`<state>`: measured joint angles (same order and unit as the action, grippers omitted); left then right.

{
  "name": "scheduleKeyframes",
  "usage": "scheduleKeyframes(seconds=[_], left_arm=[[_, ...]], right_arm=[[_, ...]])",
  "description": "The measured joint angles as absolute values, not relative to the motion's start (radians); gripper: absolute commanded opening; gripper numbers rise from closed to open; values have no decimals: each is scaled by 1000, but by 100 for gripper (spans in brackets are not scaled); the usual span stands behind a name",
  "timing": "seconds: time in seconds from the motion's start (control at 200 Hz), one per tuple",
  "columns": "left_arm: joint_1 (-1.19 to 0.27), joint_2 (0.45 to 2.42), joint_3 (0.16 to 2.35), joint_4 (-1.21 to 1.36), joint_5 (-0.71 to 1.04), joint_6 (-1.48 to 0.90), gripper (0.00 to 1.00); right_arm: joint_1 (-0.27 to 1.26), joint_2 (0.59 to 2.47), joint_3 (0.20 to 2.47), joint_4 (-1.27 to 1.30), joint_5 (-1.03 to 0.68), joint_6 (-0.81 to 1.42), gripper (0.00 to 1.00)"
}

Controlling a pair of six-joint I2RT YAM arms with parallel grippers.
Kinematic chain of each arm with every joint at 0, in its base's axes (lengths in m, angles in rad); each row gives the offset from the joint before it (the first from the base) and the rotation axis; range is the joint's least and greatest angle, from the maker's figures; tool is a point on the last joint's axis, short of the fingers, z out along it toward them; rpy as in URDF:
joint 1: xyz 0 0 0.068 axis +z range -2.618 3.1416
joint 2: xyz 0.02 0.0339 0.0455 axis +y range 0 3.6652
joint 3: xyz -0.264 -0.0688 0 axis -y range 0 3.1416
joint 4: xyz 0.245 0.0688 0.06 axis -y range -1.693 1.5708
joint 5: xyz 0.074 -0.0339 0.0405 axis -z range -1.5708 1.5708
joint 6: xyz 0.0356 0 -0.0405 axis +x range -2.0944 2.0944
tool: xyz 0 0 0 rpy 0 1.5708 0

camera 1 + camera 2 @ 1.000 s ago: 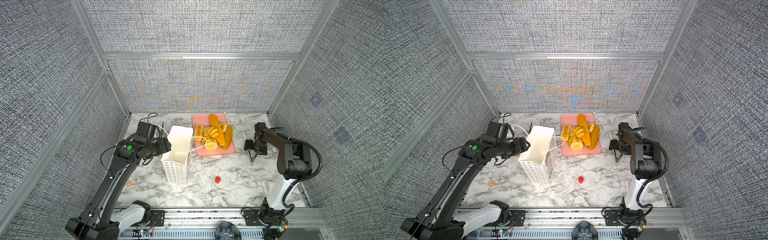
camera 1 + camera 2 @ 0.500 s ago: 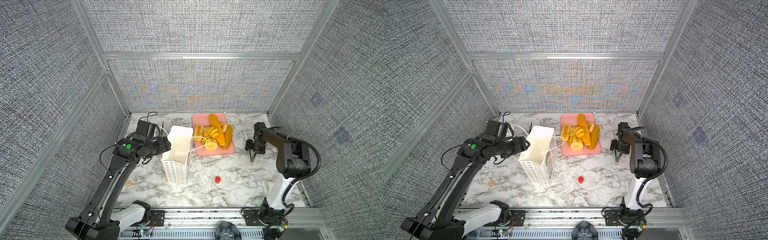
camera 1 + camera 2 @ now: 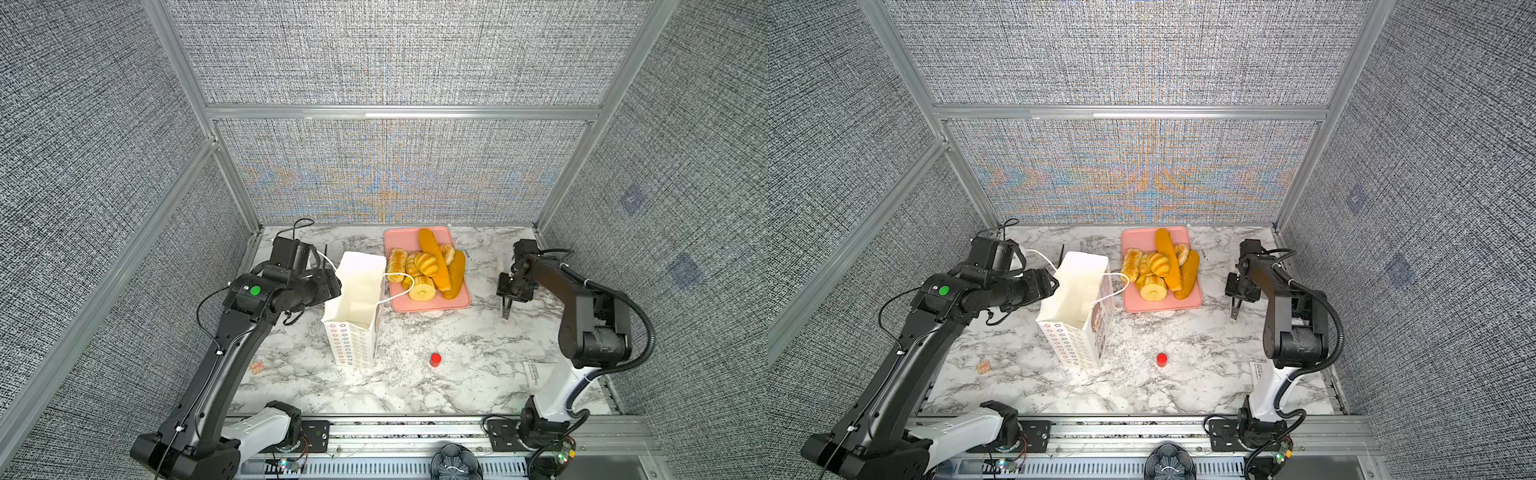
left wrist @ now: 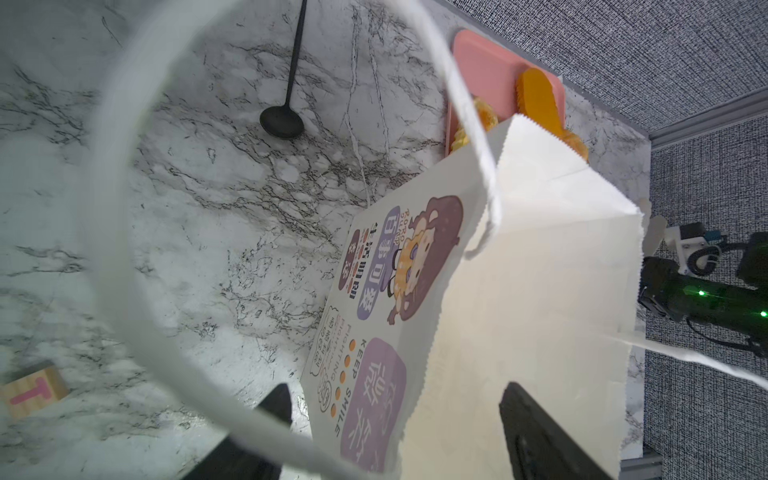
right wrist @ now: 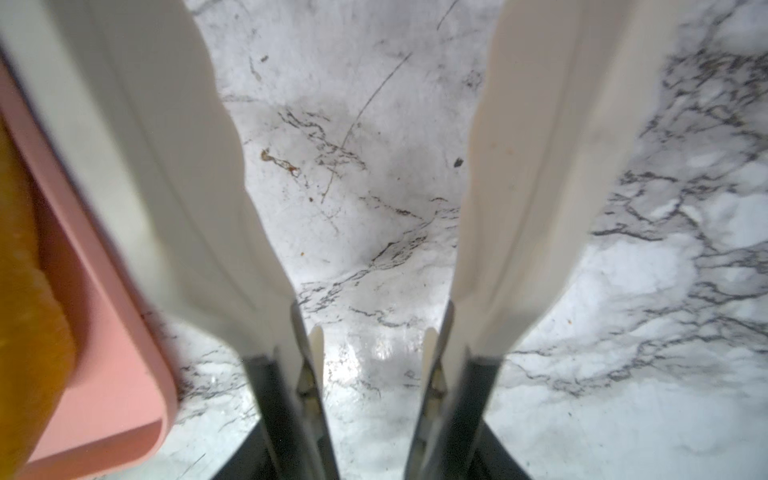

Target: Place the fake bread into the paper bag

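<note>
Glossy golden fake bread (image 3: 434, 259); matt white paper bag (image 3: 357, 282); smooth pink tray (image 3: 399, 239); polished marble-patterned table (image 3: 457, 382); rough woven walls (image 3: 395, 62).

A robot lab test cell: grey woven panels (image 3: 390, 54) in aluminium framing (image 3: 399, 112) wall in the marble-patterned table (image 3: 465, 382) on three sides; a mounting rail (image 3: 415, 428) runs along its front edge.

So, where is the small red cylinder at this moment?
In both top views the small red cylinder stands alone on the marble table, toward the front edge. It is right of the paper bag and in front of the pink tray.
</note>
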<state>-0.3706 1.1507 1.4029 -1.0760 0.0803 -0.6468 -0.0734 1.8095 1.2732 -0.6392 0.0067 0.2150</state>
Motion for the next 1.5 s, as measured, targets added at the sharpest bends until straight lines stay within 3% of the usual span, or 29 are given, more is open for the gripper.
scheduleKeyframes(seconds=[0.41, 0.71, 1.501], left_arm=[[-369, 1166, 1422, -1063, 78, -635, 81], [-369, 1167, 1427, -1039, 77, -632, 81], [-369, 1142, 1483, -1072, 43, -628, 85]], right_arm=[[-84, 1623, 1232, -667, -142, 238, 49], [-131, 1504, 1227, -745, -296, 249, 54], [-138, 1320, 1247, -947, -407, 236, 53]])
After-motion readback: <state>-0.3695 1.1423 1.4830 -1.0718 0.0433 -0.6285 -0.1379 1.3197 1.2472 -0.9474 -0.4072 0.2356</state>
